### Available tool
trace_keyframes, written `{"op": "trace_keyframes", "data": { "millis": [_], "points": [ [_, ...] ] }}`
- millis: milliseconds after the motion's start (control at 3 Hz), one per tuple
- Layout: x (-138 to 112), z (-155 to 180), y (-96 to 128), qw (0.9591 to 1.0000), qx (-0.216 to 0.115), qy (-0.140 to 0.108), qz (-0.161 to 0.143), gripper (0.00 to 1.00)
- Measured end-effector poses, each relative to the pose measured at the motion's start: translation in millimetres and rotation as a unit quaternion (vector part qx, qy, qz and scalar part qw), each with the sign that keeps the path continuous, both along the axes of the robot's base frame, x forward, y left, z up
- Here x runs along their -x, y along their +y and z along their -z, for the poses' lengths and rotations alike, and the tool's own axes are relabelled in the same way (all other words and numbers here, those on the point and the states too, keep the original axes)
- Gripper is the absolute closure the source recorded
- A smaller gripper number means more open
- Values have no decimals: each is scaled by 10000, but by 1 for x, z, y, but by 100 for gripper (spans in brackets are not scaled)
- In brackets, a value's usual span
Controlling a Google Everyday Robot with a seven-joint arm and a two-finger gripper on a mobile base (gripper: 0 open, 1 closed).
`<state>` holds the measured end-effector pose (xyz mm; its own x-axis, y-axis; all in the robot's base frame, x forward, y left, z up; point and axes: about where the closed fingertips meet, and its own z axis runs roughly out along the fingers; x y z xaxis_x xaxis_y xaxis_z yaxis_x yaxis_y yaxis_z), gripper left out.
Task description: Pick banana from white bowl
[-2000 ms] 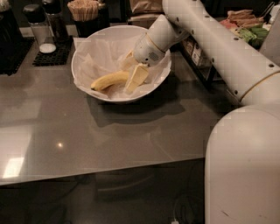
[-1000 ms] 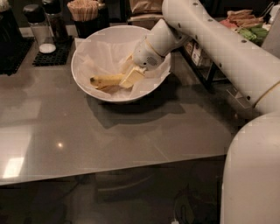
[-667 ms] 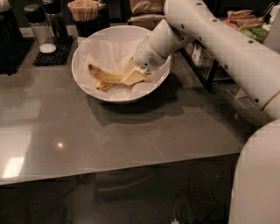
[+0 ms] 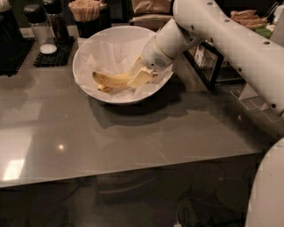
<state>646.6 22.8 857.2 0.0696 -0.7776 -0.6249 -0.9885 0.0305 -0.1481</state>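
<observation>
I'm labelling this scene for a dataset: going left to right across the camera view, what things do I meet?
Glass shaker → banana → gripper, at the banana's right end inside the white bowl → black-framed stand.

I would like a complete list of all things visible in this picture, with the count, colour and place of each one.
banana: one, yellow, lying inside the white bowl
white bowl: one, white, paper-lined, on the counter's far part
counter: one, grey, glossy, fills the middle
shakers: two, dark-lidded, far left at the black mat
black mat: one, black, left of the bowl
wooden sticks: one bundle, tan, behind the bowl
arm: one, white, reaching from the right
gripper: one, cream, inside the bowl at the banana's right end
</observation>
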Motion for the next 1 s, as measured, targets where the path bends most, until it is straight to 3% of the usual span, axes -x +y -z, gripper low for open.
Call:
{"op": "trace_keyframes", "data": {
  "millis": [333, 667, 1000],
  "points": [
    [3, -23, -6, 9996, -123, -228, -100, 100],
    [13, -67, -11, 9965, -310, -687, -363, 100],
    [37, -93, -17, 9916, -680, -872, -676, 100]
  ]
}}
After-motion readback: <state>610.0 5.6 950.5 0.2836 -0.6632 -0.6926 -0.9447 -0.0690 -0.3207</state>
